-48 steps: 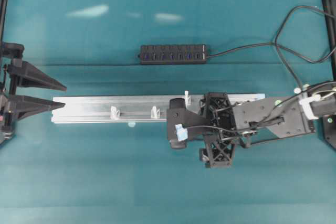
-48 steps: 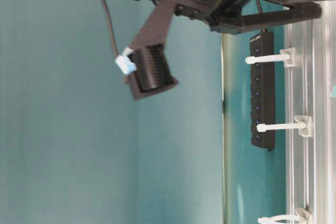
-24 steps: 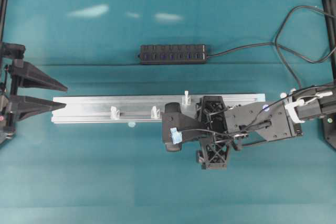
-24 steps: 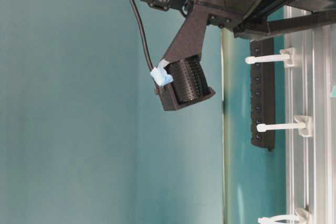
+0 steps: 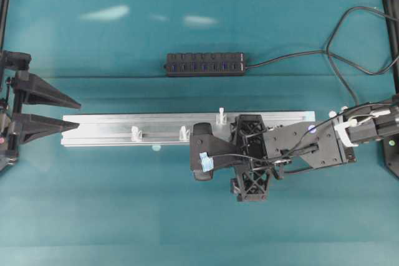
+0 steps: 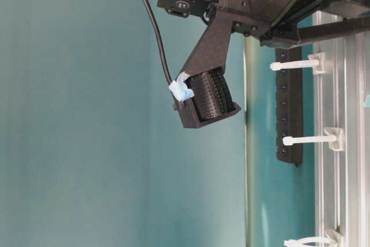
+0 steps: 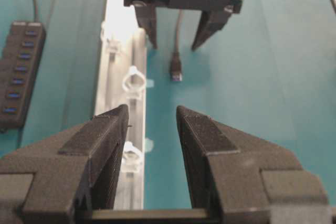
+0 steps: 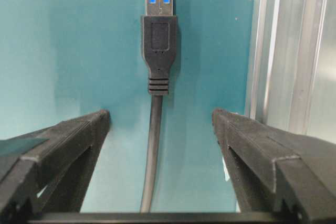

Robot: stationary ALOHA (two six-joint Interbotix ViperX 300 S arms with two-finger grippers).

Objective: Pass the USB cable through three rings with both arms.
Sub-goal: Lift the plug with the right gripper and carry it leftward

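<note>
The USB cable's plug [image 8: 159,51] lies flat on the teal table beside the rail, its cord running back between my right gripper's [image 8: 160,116] open fingers, which touch neither side of it. From the left wrist view the same plug [image 7: 176,72] lies just ahead of the right gripper [image 7: 175,47]. Three white rings [image 5: 135,133] [image 5: 184,133] [image 5: 221,115] stand upright on the rail; none has cable through it. My left gripper [image 5: 72,113] waits open and empty at the rail's left end. Overhead, the right arm's own wrist hides its fingertips and the plug.
The long aluminium rail [image 5: 100,129] runs left to right across the middle. A black multi-port hub [image 5: 204,64] lies behind it, its cord [image 5: 299,56] looping off to the right. A small pale-blue tab [image 5: 156,147] sits in front of the rail.
The right arm has come down at the rail's front side, bringing its open fingers lower around the cable. The left arm has not moved.
</note>
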